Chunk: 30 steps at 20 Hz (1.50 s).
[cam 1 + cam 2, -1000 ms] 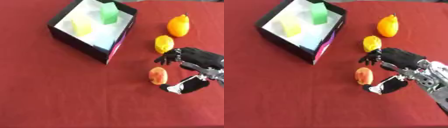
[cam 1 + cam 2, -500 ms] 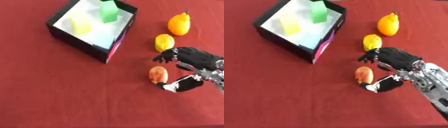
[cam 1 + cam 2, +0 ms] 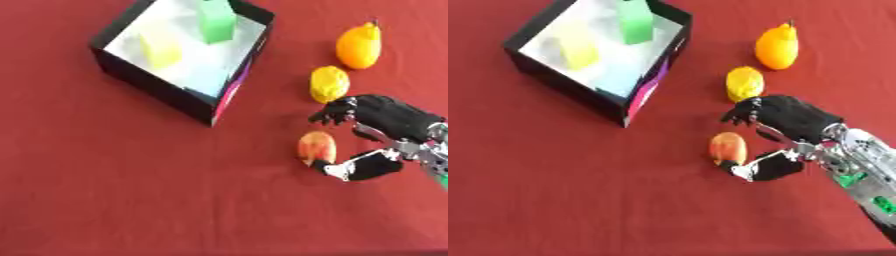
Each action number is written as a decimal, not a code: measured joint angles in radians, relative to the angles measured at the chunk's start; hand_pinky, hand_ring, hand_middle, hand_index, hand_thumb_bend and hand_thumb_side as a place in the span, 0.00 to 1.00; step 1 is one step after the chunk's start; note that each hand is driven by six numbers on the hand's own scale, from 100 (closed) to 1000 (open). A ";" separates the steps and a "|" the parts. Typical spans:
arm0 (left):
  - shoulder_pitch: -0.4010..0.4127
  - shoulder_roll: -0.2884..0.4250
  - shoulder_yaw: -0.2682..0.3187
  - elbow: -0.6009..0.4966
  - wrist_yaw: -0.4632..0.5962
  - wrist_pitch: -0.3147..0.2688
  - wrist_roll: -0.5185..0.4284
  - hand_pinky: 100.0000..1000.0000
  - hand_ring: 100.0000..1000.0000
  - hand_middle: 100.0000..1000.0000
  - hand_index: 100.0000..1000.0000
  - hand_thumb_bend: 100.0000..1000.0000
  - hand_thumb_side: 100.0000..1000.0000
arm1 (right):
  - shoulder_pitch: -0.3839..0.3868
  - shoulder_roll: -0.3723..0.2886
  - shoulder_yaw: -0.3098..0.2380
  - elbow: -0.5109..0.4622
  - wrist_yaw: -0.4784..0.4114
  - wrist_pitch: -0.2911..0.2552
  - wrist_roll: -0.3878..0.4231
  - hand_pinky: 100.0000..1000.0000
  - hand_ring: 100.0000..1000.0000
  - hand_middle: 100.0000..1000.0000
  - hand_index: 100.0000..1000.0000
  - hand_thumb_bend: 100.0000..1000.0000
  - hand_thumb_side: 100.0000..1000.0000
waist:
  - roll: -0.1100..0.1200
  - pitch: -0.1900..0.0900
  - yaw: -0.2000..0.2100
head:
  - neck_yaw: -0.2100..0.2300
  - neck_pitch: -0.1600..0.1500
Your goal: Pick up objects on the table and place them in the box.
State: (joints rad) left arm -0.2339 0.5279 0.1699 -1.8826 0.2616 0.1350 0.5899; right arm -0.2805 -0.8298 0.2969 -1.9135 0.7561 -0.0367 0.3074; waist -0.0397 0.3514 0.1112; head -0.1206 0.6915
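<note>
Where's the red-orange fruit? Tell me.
The red-orange fruit lies on the red table, right of centre, below the yellow fruit, between the right hand's fingers and thumb.

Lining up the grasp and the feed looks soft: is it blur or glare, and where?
Left eye view: soft all over, the right hand and the peach have smeared edges. Right eye view: same softness; the box floor is washed out pale, and the hand casts only a faint shadow.
</note>
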 measured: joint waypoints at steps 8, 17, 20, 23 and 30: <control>0.002 -0.008 0.000 -0.002 0.000 0.000 -0.001 0.77 0.68 0.65 0.74 0.10 0.58 | 0.001 0.000 0.001 0.015 0.022 -0.009 -0.001 0.63 0.52 0.50 0.70 0.40 0.52 | 0.001 0.003 0.000 | -0.004 0.000; 0.005 -0.008 0.000 -0.002 0.000 0.001 -0.002 0.77 0.68 0.65 0.74 0.09 0.58 | 0.000 0.000 0.004 0.016 -0.026 0.006 -0.041 0.63 0.53 0.46 0.62 0.30 0.37 | 0.001 0.003 0.000 | -0.004 -0.008; 0.008 -0.008 0.001 -0.002 -0.002 0.001 -0.002 0.77 0.68 0.65 0.74 0.09 0.58 | 0.005 0.000 0.003 0.006 -0.079 0.017 -0.047 0.64 0.53 0.46 0.62 0.22 0.29 | 0.001 0.002 -0.001 | -0.003 -0.009; 0.013 -0.008 0.003 -0.002 -0.003 0.001 -0.002 0.77 0.68 0.65 0.74 0.08 0.58 | 0.008 0.000 -0.003 -0.011 -0.145 0.033 -0.033 0.64 0.53 0.46 0.62 0.18 0.25 | 0.001 0.001 -0.003 | 0.001 -0.009; 0.017 -0.008 0.006 -0.002 -0.005 0.002 -0.002 0.77 0.68 0.64 0.74 0.08 0.58 | 0.009 -0.001 -0.019 -0.034 -0.260 0.066 0.037 0.64 0.51 0.45 0.61 0.03 0.16 | -0.001 0.001 -0.001 | 0.004 -0.009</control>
State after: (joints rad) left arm -0.2169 0.5195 0.1759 -1.8844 0.2569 0.1365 0.5882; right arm -0.2714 -0.8306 0.2776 -1.9475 0.4960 0.0291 0.3445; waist -0.0405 0.3520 0.1105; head -0.1168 0.6829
